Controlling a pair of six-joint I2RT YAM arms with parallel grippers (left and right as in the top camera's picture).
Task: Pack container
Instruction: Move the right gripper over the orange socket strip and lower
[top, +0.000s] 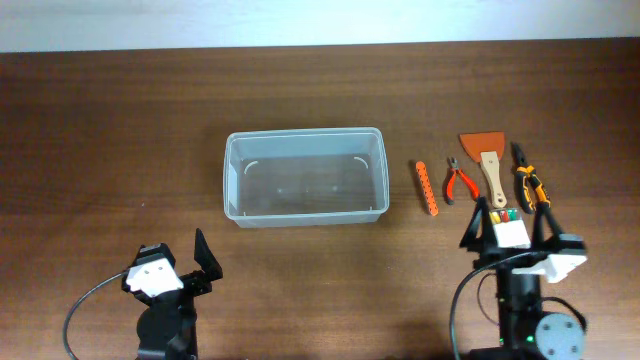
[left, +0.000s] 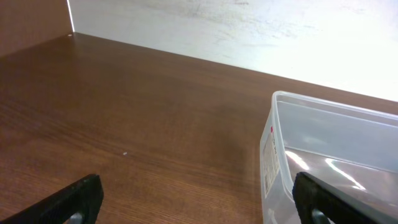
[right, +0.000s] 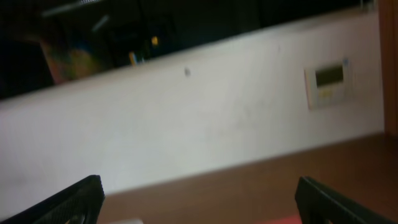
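The container (top: 303, 133) is a large clear plastic tub standing empty at the table's middle. Its near left corner also shows in the left wrist view (left: 277, 143). My left gripper (top: 172, 262) (left: 199, 205) is open and empty, well above the table in front of the tub's left end. My right gripper (top: 507, 228) (right: 199, 205) is open and empty at the front right, over the near end of a row of hand tools. The right wrist view is blurred and shows mostly the wall and a strip of table.
Right of the tub lie an orange perforated strip (top: 428, 187), red-handled pliers (top: 459, 181), an orange-bladed scraper with a wooden handle (top: 487, 165), black-and-yellow pliers (top: 528, 180) and a small case of coloured bits (top: 503, 213) between my right fingers.
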